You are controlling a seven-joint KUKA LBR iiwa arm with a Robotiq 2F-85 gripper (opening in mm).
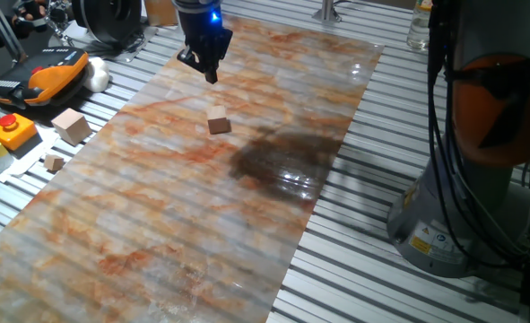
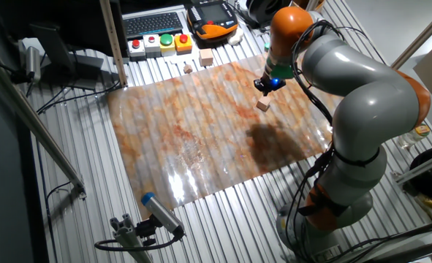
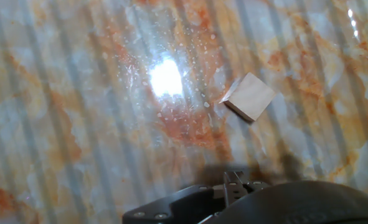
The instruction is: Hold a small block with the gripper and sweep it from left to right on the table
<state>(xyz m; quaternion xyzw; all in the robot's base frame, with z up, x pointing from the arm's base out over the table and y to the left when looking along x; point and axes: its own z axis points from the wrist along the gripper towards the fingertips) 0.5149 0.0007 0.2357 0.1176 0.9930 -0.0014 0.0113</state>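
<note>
The step in hand looks like the approach: the block has not been grasped, so the sweep itself has not begun. In one fixed view the claw [image 1: 209,65] hangs in the upper middle of the frame, its blue light glowing, clearly above the counter [image 1: 157,233] and holding nothing. Its fingers seem drawn close together at the tip, and they are clenched shut.

The small block [image 1: 218,123] sits alone on the marbled orange-and-grey sheet, just below the claw in that frame and apart from it. In the other fixed view the small block [image 2: 262,106] lies in the upper right part of the frame, just under the claw [image 2: 269,85]. In the hand view the small block [image 3: 249,97] appears right of centre in the upper half, turned cornerwise to the frame edges, with a bright glare patch to its left.

The next move, as I judge it, calls for shifting the claw over the block, turning the fingers to meet 2 opposite flat faces, descending and closing. Only then can it be dragged across.

The block is a plain light-brown wooden cube with clean edges, resting flat. 2 other wooden cubes, a larger pale cube [image 1: 70,125] and a tiny cube [image 1: 54,162], lie at the left edge, off the sheet.
</note>
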